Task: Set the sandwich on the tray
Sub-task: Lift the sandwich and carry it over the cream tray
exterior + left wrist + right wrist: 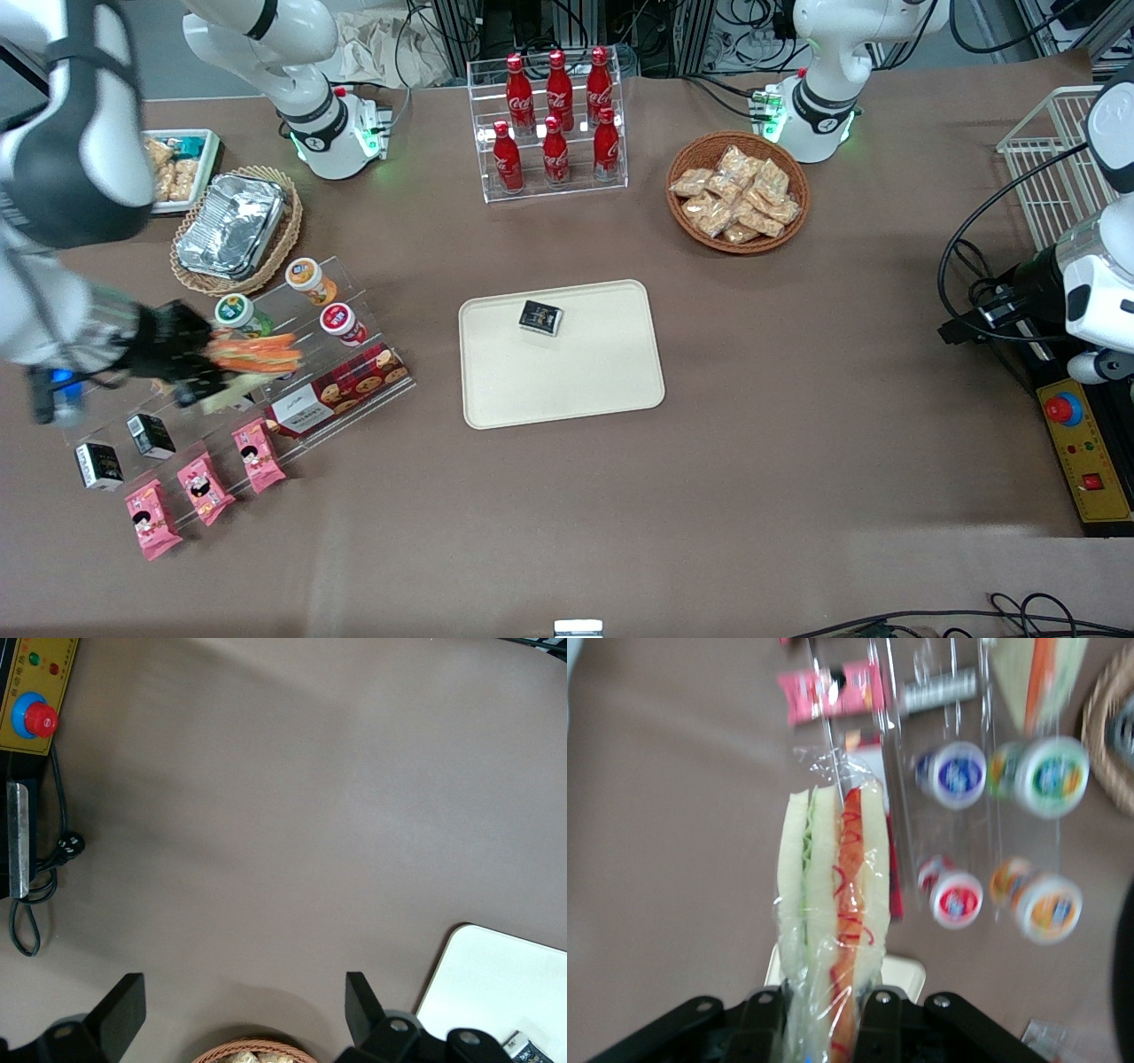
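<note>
Black two-finger gripper [819,1014] clenched on the clear-wrapped triangular sandwich with orange-red and white filling [833,930], held above the clear acrylic display rack [292,372]. Cream-beige rectangular tray [576,390] lies well apart, toward parked arm's end; sandwich's long axis points away from the fingers.

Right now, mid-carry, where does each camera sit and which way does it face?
Front view: high, looking down on the table; gripper above the acrylic rack, shut on the sandwich; tray mid-table.
Right wrist view: looks down past the fingers at the sandwich.
Left wrist view: looks down on table, tray corner.
Front and left wrist views share the tray.
</note>
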Motion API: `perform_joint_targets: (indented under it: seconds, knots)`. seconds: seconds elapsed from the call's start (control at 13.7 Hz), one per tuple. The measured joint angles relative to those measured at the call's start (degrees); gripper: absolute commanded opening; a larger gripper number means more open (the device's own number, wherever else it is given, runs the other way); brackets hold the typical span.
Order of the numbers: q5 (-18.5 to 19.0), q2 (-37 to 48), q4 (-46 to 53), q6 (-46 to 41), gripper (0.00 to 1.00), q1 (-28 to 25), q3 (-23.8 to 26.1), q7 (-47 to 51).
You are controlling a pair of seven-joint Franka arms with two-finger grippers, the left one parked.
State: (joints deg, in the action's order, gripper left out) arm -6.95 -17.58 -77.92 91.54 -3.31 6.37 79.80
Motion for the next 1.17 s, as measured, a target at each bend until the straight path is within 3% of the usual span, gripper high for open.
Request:
perform_joint_targets:
  seconds: [0.36,1.17]
  knots:
    - [-4.4,-3.6,-0.6,2.9,0.0,-10.7,-0.1,12.5]
    - [-4.5,-19.7,-3.4,24.8,0.0,-23.9,-0.4,25.4]
